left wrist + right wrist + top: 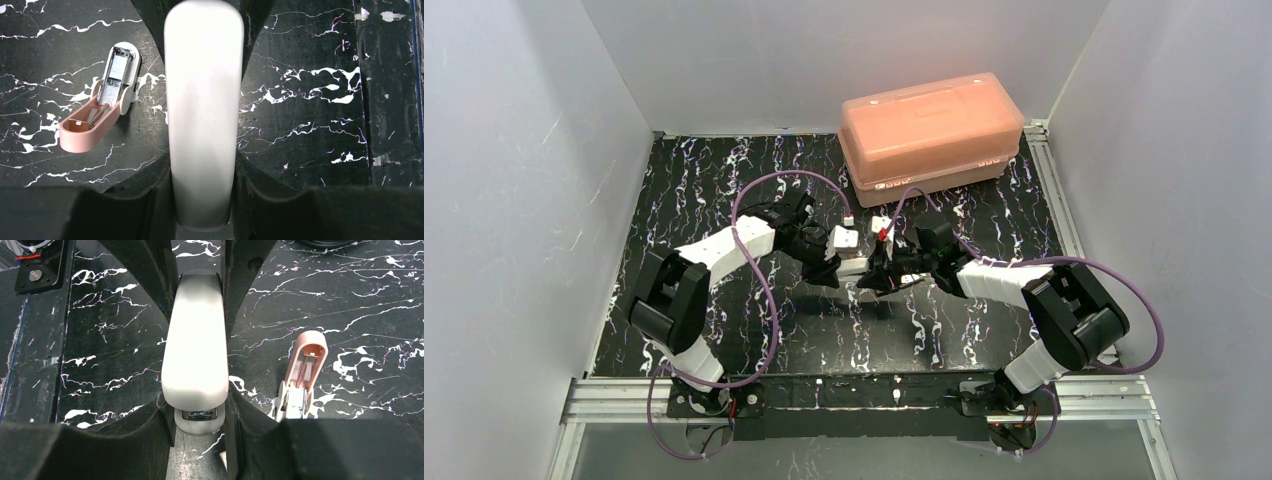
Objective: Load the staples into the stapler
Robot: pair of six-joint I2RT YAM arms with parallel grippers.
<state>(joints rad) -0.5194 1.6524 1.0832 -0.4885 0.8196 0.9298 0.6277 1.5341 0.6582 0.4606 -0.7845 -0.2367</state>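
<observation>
The stapler (202, 115) is a white oblong with rounded ends, held off the black marbled table between both arms at mid-table (854, 266). My left gripper (202, 30) has its dark fingers (150, 30) pressed against both long sides of the stapler. My right gripper (197, 285) is shut on the same stapler (196, 350) from the other side. A silvery metal channel shows at the stapler's near end in the right wrist view. The staples are not in view.
A second, pink-and-white stapler lies hinged open on the table, left of the held one in the left wrist view (97, 107) and right of it in the right wrist view (302, 372). An orange lidded box (929, 125) stands at the back. White walls enclose the table.
</observation>
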